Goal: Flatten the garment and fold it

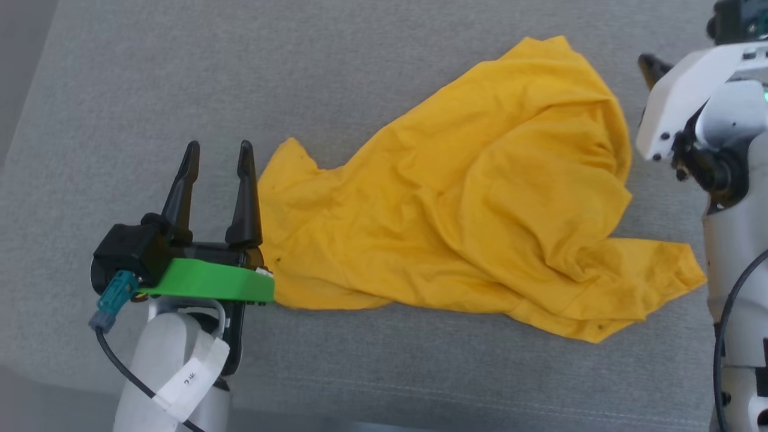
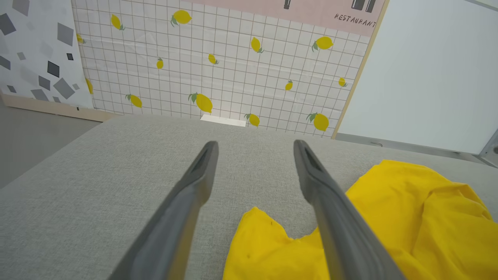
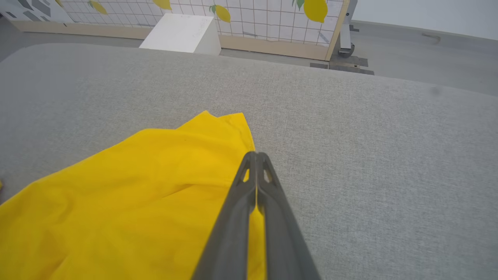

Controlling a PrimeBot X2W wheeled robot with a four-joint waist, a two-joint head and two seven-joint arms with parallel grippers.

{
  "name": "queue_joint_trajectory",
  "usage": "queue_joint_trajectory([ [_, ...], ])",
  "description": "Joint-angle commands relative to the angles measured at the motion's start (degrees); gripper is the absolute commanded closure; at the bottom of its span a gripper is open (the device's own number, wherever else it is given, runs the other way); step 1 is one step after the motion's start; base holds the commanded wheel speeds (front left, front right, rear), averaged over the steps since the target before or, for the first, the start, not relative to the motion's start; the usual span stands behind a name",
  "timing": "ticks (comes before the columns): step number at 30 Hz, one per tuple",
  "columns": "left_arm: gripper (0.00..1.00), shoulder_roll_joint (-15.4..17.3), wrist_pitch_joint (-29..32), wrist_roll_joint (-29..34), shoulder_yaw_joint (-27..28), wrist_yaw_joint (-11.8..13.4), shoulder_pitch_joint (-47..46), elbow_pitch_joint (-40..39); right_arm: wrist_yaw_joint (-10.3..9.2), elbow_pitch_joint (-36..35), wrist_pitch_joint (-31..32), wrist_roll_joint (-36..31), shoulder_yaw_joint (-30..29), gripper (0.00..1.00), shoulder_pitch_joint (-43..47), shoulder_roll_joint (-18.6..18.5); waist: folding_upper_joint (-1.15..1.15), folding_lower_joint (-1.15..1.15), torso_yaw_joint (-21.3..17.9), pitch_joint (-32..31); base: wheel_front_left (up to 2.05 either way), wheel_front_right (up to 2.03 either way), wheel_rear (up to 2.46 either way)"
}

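Left claw (image 1: 219, 150) has its two dark fingers spread wide and holds nothing, with its right finger just beside the left corner of the garment (image 1: 468, 198), a crumpled mustard-yellow T-shirt lying across the middle and right of the grey fabric tabletop (image 1: 180, 78). We see the right claw (image 3: 256, 155) with fingers pressed together at the garment's right edge, and no cloth is caught between them. Bare tabletop stretches wide to the left and beyond the garment, with a narrower strip along the near edge.
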Motion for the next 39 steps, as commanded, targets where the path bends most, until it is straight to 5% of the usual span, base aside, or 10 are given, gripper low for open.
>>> queue_joint_trajectory([
  [1,0.00,-0.23,-0.27,0.64,0.26,-0.23,-0.81,0.01,0.20,0.30,-1.45,0.13,-0.13,1.00,-0.78,0.85,0.00,0.00,2.04,1.68,0.00,0.00,0.00],
  [2,0.00,-0.32,-0.27,0.62,0.60,-0.26,-0.74,0.02,0.20,0.30,-3.21,0.34,-0.30,0.00,-0.94,1.26,0.00,0.00,2.03,1.46,0.00,0.00,0.00],
  [11,0.00,-0.65,-0.27,1.12,3.09,-0.44,1.90,0.34,0.20,-3.93,-10.78,1.38,1.73,0.00,9.63,2.99,0.00,0.00,-2.16,-2.80,0.00,0.00,0.00],
  [21,0.00,-0.85,-0.27,0.54,1.87,-0.65,2.01,0.72,0.20,-5.02,1.11,-1.79,7.39,0.00,14.00,2.27,0.00,0.00,-4.58,-1.26,0.00,0.00,0.00],
  [32,0.00,-0.93,-0.27,0.17,0.94,-0.78,0.83,1.20,0.20,5.33,8.41,0.18,15.72,0.00,7.84,1.09,0.00,0.00,-1.11,2.30,0.00,0.00,0.00],
  [33,0.00,-0.94,-0.27,0.07,0.84,-0.79,0.78,1.31,0.20,5.92,9.33,0.90,16.16,0.35,7.48,0.68,0.00,0.00,-0.84,2.42,0.00,0.00,0.00],
  [34,0.00,-0.94,-0.27,0.02,0.74,-0.80,0.72,1.38,0.20,6.04,9.70,1.60,16.41,1.00,7.13,0.39,0.00,0.00,-0.65,2.48,0.00,0.00,0.00],
  [39,0.00,-0.96,-0.27,-0.68,-0.12,-0.83,0.08,1.36,0.20,4.11,9.17,3.88,15.57,1.00,2.73,-2.67,0.00,0.00,0.60,3.30,0.00,0.00,0.00],
])
